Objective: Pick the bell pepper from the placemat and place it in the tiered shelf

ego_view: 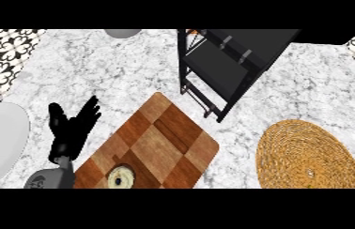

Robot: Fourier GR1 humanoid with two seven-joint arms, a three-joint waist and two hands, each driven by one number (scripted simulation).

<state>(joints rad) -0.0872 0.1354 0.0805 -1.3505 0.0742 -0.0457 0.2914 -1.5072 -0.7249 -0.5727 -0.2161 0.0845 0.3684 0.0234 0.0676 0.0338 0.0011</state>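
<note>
One hand: the left hand [73, 125] rests at the view's left, fingers straight and spread, holding nothing; the right hand does not show.
Pepper: none plainly in view; an orange speck [197, 32] at the shelf [229, 59] top corner is too small to name.
Placemat [302, 155]: a bit of something green shows on it at the view's bottom edge.
Progress: a pepper may be on the placemat; whether it is in the shelf cannot be told.
</note>
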